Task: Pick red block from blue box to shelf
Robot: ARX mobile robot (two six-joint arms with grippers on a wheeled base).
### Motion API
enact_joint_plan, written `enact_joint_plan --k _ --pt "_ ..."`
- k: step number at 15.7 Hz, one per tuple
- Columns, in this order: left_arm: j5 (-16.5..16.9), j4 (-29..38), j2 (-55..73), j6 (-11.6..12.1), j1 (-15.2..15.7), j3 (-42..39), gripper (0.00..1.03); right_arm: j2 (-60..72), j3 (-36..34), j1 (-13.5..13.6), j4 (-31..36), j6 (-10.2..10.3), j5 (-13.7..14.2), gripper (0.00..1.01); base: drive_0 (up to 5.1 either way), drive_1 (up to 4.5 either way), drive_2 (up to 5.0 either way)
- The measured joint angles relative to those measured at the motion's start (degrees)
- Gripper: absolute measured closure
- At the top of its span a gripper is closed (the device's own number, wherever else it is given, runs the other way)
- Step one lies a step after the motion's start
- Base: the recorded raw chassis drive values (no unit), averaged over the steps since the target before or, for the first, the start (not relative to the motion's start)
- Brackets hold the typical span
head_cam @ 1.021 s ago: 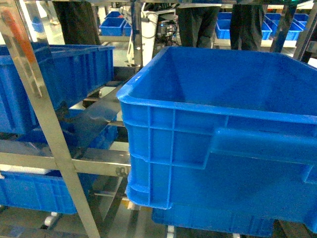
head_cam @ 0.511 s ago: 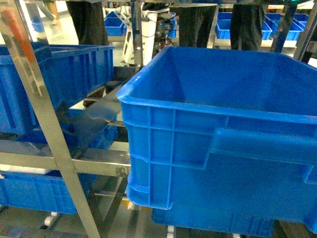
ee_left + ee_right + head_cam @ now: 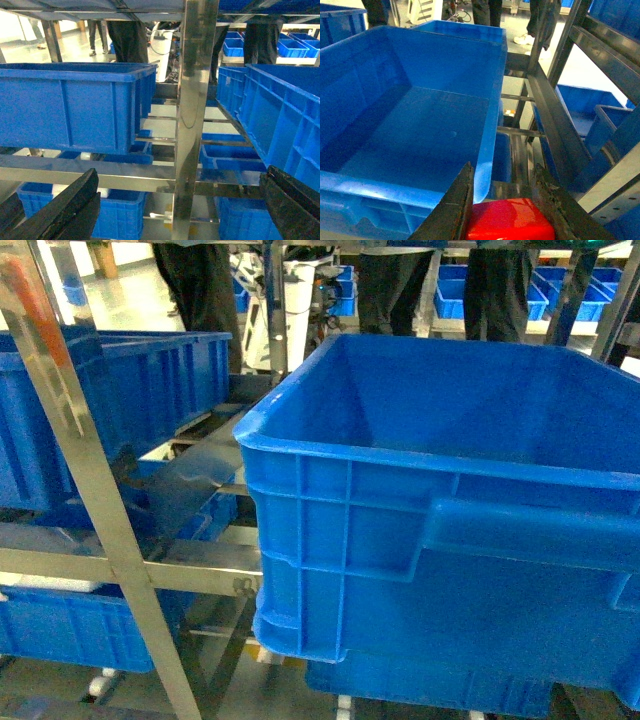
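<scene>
- The right jaws [image 3: 504, 200] are closed on the red block [image 3: 510, 220], which sits pinched between the two dark fingers [image 3: 455, 205] at the bottom of the right wrist view; only its glossy top shows.
- The held block hangs just outside the near right corner of a big dark blue crate [image 3: 410, 130], above the gap between that crate's rim and the metal shelf rail [image 3: 555, 125].
- The left jaws [image 3: 175, 210] stand wide apart with nothing between them; one dark finger [image 3: 60, 210] shows at the lower left corner of the left wrist view and the other at the lower right.
- They face a shiny upright post [image 3: 195, 100] of the shelf, with a blue crate [image 3: 75, 105] to the left of it and another [image 3: 285, 115] to the right.
- Against the head pictures of a second and half a second ago, the near crate [image 3: 440, 510] and the steel frame [image 3: 90, 490] sit the same; only the people standing behind the rack [image 3: 200, 285] have shifted, the left one further in.
- No arm shows in the head view, and the light turquoise box is in none of the views.
- The rack holds more blue crates on lower levels [image 3: 70, 625]; beyond it are a pale floor and rows of small blue bins [image 3: 460, 290].
</scene>
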Motion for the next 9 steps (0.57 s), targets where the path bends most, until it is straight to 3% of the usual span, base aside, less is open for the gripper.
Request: enact_joint_plan --k 4,6,9 --pt "0.0 0.0 0.0 0.0 0.0 0.0 0.05 1.6 0.7 0.9 1.9 -0.1 0.2 0.73 0.0 0.00 0.0" --pt "0.0 0.0 0.0 0.0 0.0 0.0 0.05 8.8 5.7 3.5 3.5 1.6 0.3 0.73 0.0 0.00 0.0" --pt "0.0 0.0 0.0 0.0 0.0 0.0 0.05 21.3 14.5 5.6 3.6 6.0 -2.3 0.73 0.0 0.00 0.0"
